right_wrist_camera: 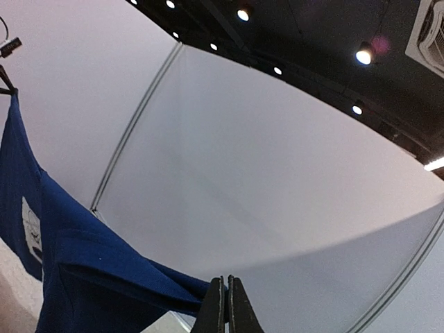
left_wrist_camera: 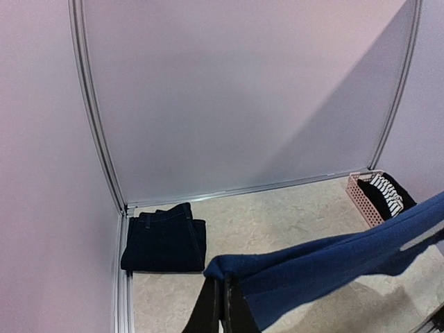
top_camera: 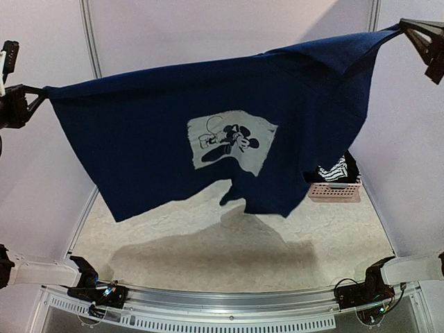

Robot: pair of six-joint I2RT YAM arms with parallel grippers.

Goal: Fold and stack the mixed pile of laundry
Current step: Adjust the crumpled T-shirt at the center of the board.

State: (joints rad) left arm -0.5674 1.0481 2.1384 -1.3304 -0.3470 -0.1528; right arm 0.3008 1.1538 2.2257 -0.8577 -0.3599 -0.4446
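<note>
The navy T-shirt (top_camera: 166, 132) with its pale mouse print (top_camera: 230, 141) hangs spread out high above the table, stretched between both arms. My left gripper (top_camera: 40, 94) is shut on its left corner, seen in the left wrist view as blue cloth (left_wrist_camera: 326, 267) pinched at the fingertips (left_wrist_camera: 223, 281). My right gripper (top_camera: 404, 28) is shut on the upper right corner, where blue fabric (right_wrist_camera: 83, 270) meets the fingertips (right_wrist_camera: 226, 283). A folded dark denim piece (left_wrist_camera: 165, 238) lies at the table's far left corner. The striped piece (top_camera: 336, 171) sits in the pink basket (top_camera: 334, 191).
White walls close the table on three sides, with metal rails along their base (left_wrist_camera: 250, 187). The pink basket (left_wrist_camera: 364, 198) stands at the far right. The arm bases (top_camera: 97, 288) (top_camera: 364, 291) sit at the near edge.
</note>
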